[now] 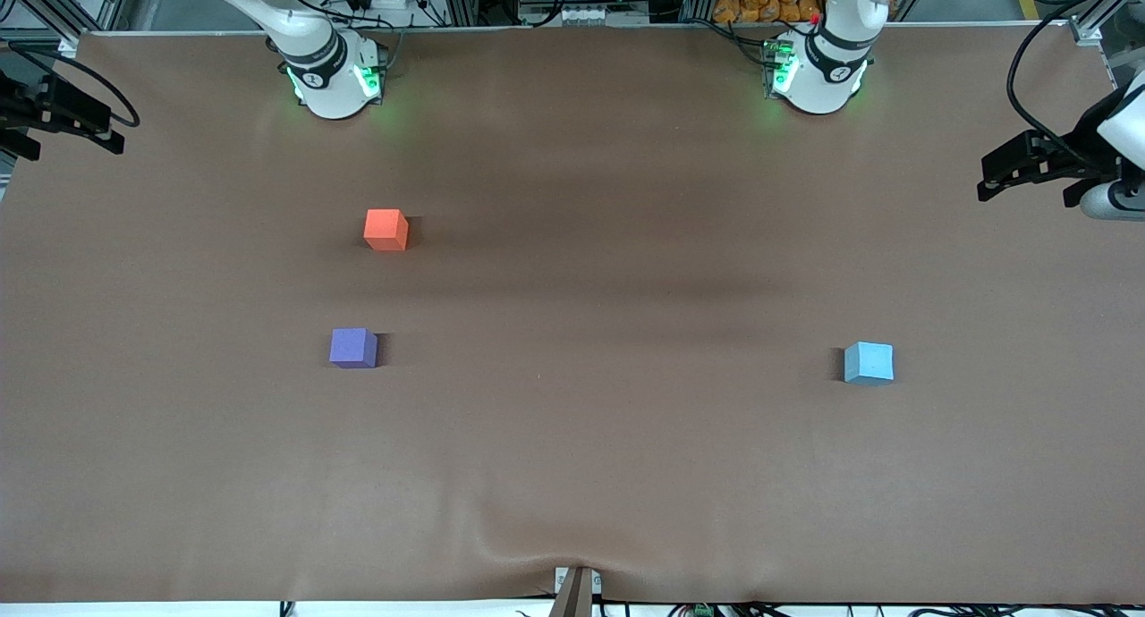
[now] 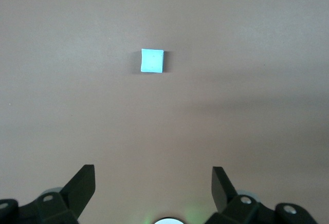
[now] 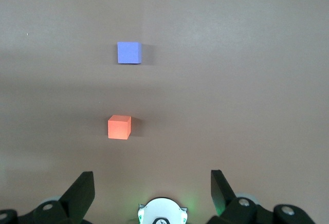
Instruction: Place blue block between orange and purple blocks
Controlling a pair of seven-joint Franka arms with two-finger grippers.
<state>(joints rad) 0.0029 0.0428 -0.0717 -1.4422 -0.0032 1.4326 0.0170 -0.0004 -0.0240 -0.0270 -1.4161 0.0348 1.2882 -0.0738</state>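
The blue block [image 1: 869, 363] sits on the brown table toward the left arm's end; it also shows in the left wrist view [image 2: 152, 60]. The orange block [image 1: 386, 230] and the purple block [image 1: 353, 347] sit toward the right arm's end, the purple one nearer the front camera, with a bare gap between them. Both show in the right wrist view, orange [image 3: 119, 127] and purple [image 3: 128, 52]. My left gripper [image 2: 153, 170] is open and empty, high above the table's edge [image 1: 1020, 165]. My right gripper [image 3: 152, 175] is open and empty, high at the other end [image 1: 63, 116].
The brown mat [image 1: 572, 438] covers the whole table and has a slight wrinkle at its near edge. The two arm bases [image 1: 335, 76] [image 1: 818, 71] stand along the edge farthest from the front camera.
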